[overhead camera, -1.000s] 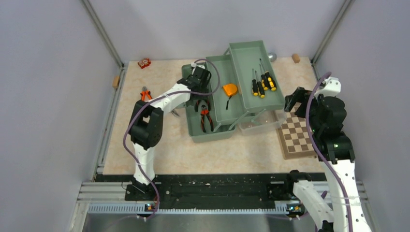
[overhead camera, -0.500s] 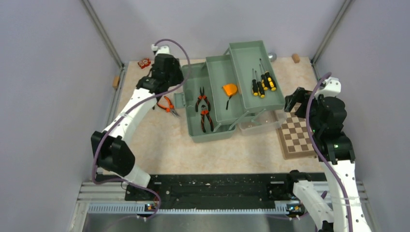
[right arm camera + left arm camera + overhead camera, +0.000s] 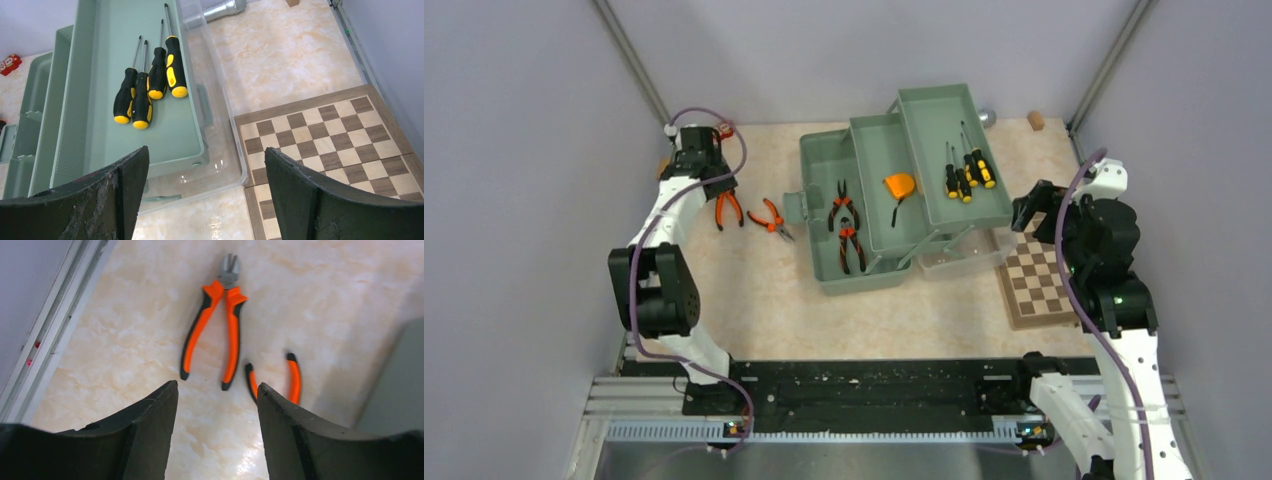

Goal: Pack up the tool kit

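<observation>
The sage-green toolbox (image 3: 824, 262) stands open mid-table with its trays folded out. Two orange-handled pliers (image 3: 846, 226) lie in its base. An orange tape measure (image 3: 900, 185) is in the middle tray. Several black-yellow screwdrivers (image 3: 965, 175) (image 3: 150, 85) rest in the upper tray (image 3: 95, 115). Two more pliers lie on the table to the left of the box: a cutter (image 3: 727, 208) (image 3: 215, 330) and a second pair (image 3: 771, 216) (image 3: 295, 380). My left gripper (image 3: 713, 184) (image 3: 216, 386) hovers open just short of the cutter's handles, holding nothing. My right gripper (image 3: 1030, 208) (image 3: 206, 150) hangs open and empty over the translucent lid (image 3: 220, 150).
A brown-and-cream chessboard (image 3: 1036, 282) (image 3: 325, 135) lies right of the box. A grey metal cylinder (image 3: 215, 10) sits behind the box. A small red item (image 3: 721, 130) and wooden blocks (image 3: 1035, 120) are near the back edge. The left rail (image 3: 45, 345) runs close to the cutter.
My left arm swung away from over the toolbox to the far left and now points down at the pliers on the table. The right arm has not moved.
</observation>
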Controlling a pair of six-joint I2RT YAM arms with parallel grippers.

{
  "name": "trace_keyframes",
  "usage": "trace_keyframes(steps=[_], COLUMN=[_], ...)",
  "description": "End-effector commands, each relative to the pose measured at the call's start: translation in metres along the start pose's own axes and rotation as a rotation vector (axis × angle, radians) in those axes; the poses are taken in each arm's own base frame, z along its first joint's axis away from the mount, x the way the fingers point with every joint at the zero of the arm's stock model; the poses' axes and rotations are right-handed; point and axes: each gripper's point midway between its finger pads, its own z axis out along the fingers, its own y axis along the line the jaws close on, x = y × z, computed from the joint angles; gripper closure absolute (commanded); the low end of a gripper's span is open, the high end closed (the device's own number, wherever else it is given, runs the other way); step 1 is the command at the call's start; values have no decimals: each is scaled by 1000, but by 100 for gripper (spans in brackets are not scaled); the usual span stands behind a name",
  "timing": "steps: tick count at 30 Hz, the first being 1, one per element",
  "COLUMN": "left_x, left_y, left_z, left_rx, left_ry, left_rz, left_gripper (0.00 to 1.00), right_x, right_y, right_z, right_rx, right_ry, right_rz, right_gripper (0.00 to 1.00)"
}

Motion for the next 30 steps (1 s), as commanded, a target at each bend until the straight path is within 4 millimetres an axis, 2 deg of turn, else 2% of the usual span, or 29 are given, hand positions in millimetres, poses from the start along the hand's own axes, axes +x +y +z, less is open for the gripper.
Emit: trace_keyframes(steps=[1, 8, 15, 19, 22, 25, 30], left_x=[14, 37, 57, 66, 71, 75, 63], left_y=[21, 38, 43, 51, 52, 54, 60], left_z=[34, 77, 107, 122, 126, 127, 115], left_rx=[-18, -36, -32, -45, -42, -49, -67], left_ry=[79, 183, 297, 336, 373, 393, 360], left_rz=[-46, -69, -100, -128, -148, -153, -135], left_gripper=[36, 38, 39, 44, 51, 64, 96], right_x=[-24, -24, -25, -26, -27, -27, -27], right_y=[7, 4, 2, 2, 2, 2, 3], right_z=[-5, -1, 0, 0, 1, 2, 4], right_rx=[-23, -7, 4, 8, 11, 11, 9], right_ry=[-63, -57, -56, -58, -60, -57, -53], right_rz=[-19, -32, -32, -31, -26, -23, -19], right_gripper=[15, 15, 15, 15, 15, 15, 15])
